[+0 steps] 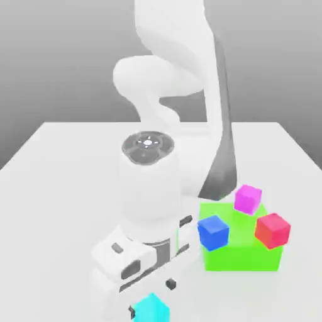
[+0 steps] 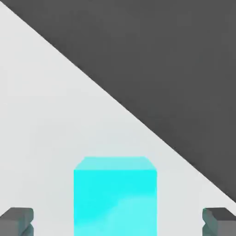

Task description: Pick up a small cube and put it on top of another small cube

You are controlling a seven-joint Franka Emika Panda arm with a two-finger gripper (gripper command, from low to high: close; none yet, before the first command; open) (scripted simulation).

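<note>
Cyan cube (image 2: 115, 203) sat near the worktop's (image 2: 41, 120) edge, between the gripper's (image 2: 118, 222) spread fingers, seemingly for grasping.

"Where's the arm now?"
"Bent over on itself, the arm (image 1: 173, 38) coming down from the top of the exterior view, wrist (image 1: 149, 188) upright!"
"And the tool?"
"Tool (image 2: 118, 222) pointing down, fingers (image 2: 17, 221) spread wide, one on each side, nothing gripped!"
</note>
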